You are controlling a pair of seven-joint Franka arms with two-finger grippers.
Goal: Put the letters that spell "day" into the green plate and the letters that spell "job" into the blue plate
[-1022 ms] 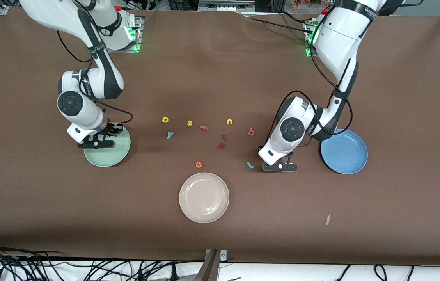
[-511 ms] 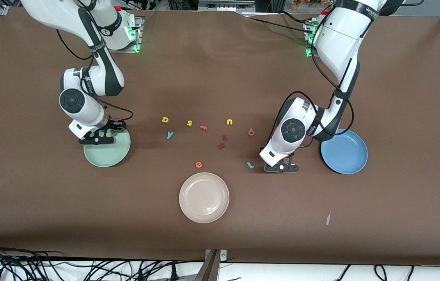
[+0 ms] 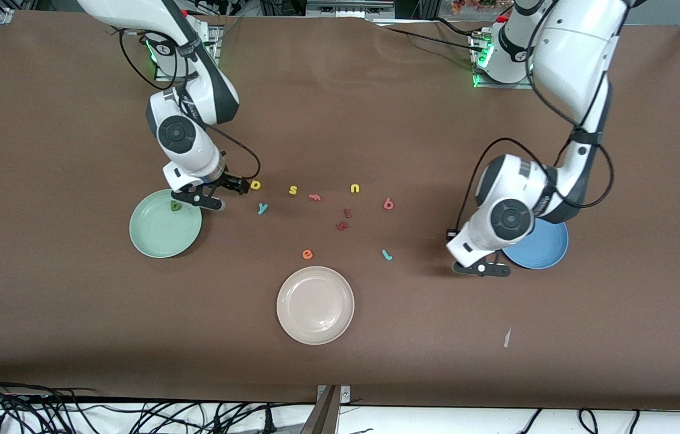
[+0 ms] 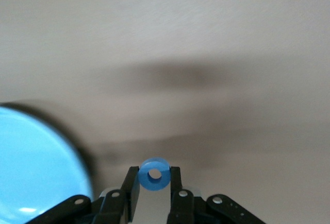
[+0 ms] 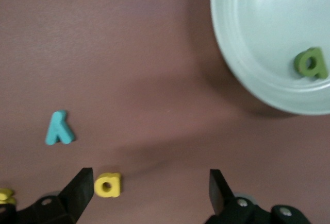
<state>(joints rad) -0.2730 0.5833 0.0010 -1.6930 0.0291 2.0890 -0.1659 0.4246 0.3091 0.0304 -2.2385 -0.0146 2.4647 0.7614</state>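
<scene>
The green plate [image 3: 156, 238] holds a dark green letter [image 3: 175, 206], also in the right wrist view [image 5: 311, 63]. My right gripper [image 3: 219, 191] hangs open just past that plate's rim, over the table beside the yellow "d" [image 3: 255, 184] [image 5: 107, 184]. The teal "y" [image 3: 262, 208] [image 5: 59, 128] lies close by. My left gripper [image 3: 481, 269] [image 4: 154, 175] is shut on the blue ring "o" [image 4: 154, 173], low over the table beside the blue plate [image 3: 548, 247] [image 4: 36, 167]. The pink-red "b" [image 3: 388, 204] and teal "j" [image 3: 386, 255] lie on the table.
A cream-white plate [image 3: 314, 305] sits nearer to the front camera at mid-table. Loose letters lie between the arms: yellow "s" [image 3: 293, 190], pink "f" [image 3: 314, 196], yellow "n" [image 3: 354, 188], dark red pieces [image 3: 343, 222] and orange "e" [image 3: 307, 254].
My right gripper opened, left the dark green letter in the green plate and moved toward the yellow "d". My left gripper carried the blue ring from beside the teal "j" toward the blue plate.
</scene>
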